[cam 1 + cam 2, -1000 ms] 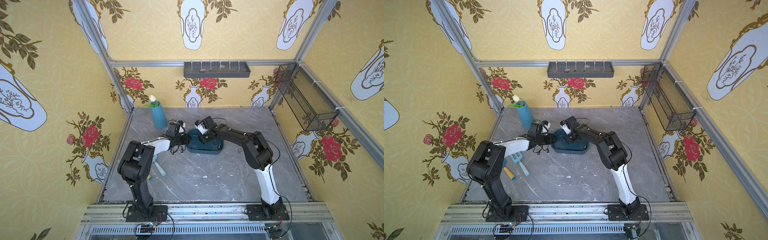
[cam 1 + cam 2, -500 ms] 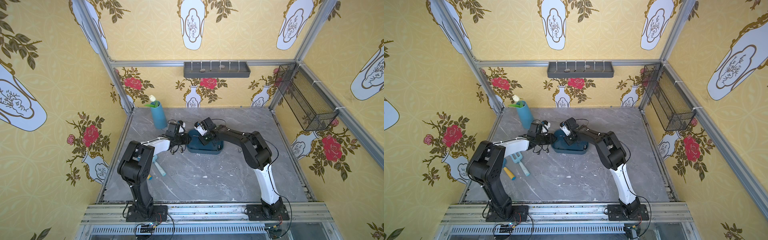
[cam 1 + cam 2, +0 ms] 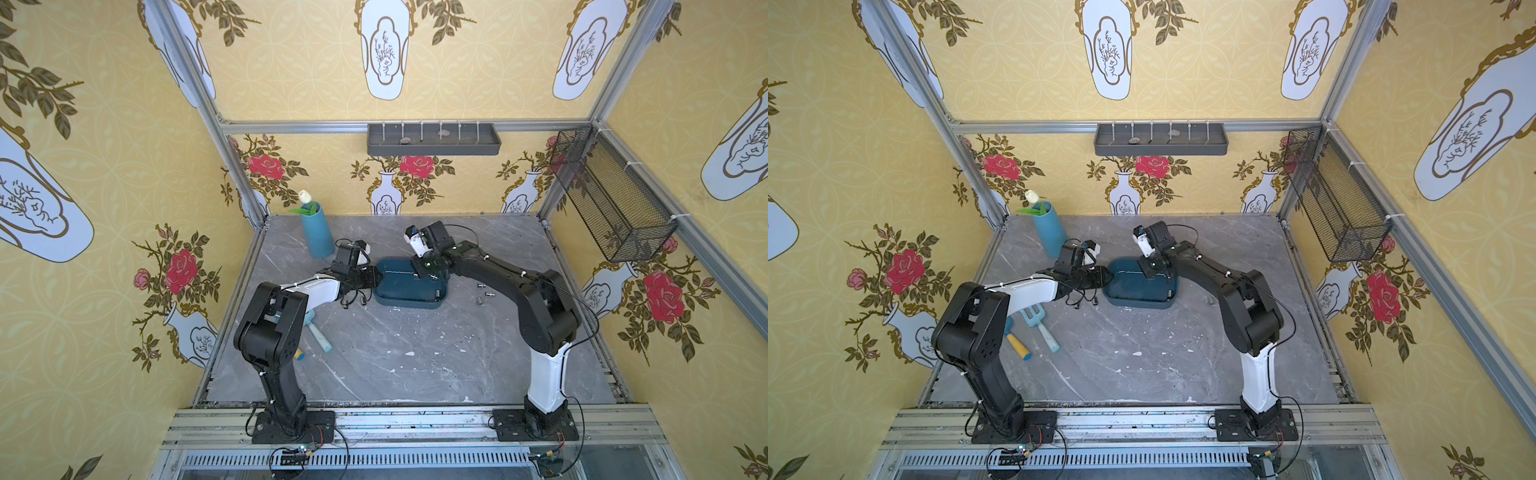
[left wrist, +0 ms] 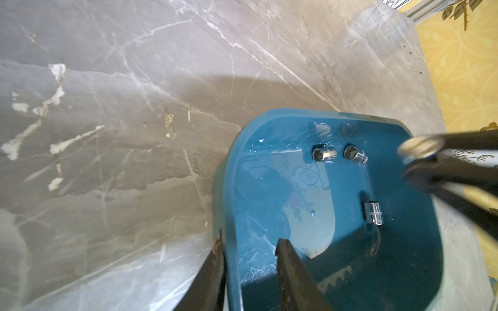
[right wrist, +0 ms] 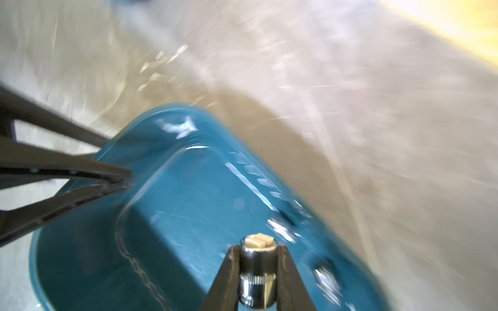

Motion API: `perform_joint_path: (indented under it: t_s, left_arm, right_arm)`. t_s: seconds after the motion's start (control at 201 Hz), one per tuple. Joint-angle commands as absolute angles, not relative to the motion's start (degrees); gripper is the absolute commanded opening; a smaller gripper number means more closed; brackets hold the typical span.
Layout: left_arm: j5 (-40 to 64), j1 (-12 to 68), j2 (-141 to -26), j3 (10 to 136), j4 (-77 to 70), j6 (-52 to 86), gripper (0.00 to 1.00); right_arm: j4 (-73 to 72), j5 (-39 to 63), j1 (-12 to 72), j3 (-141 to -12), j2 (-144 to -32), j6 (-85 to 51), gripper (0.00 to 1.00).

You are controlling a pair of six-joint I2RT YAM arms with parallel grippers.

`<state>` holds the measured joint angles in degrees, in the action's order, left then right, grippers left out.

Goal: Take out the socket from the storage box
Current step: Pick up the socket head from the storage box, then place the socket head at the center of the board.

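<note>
1. Right gripper clenched on a socket above the storage box, table centre: lift straight, clear the rim.
2. Left gripper pinches the box's 9 o'clock wall: hold steady.
3. Set it at 3 o'clock by the loose sockets.

The grey marbled tabletop carries the teal box, between the left tool and the right tool. A blue vase stands beyond the left tool. Three loose sockets lie to the right of the right tool. A garden fork and a yellow-handled tool lie in front of the left tool.
</note>
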<state>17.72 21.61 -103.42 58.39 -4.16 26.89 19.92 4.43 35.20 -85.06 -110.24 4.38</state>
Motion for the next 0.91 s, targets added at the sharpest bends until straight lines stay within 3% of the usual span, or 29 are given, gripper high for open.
perform_joint_path:
  t_s: [0.0, 0.294, 0.702, 0.906]
  left_arm:
    - [16.96, 21.53, -102.95, 58.84, -4.60, 26.68, 0.36]
    - [16.51, 21.53, -102.23, 59.33, -4.05, 26.42, 0.36]
    - [15.58, 21.49, -101.35, 58.64, -3.38, 26.49, 0.38]
    - [15.21, 21.53, -100.90, 58.42, -3.19, 26.55, 0.48]
  right_arm:
    - [23.14, 5.78, 30.70, -81.78, -106.01, -2.48, 0.18]
    - [24.48, 3.88, 21.43, -72.73, -104.37, -5.61, 0.19]
    - [23.23, 0.76, 20.95, -70.07, -110.12, -6.86, 0.20]
    - [22.63, 0.00, 21.01, -69.11, -110.03, -7.12, 0.26]
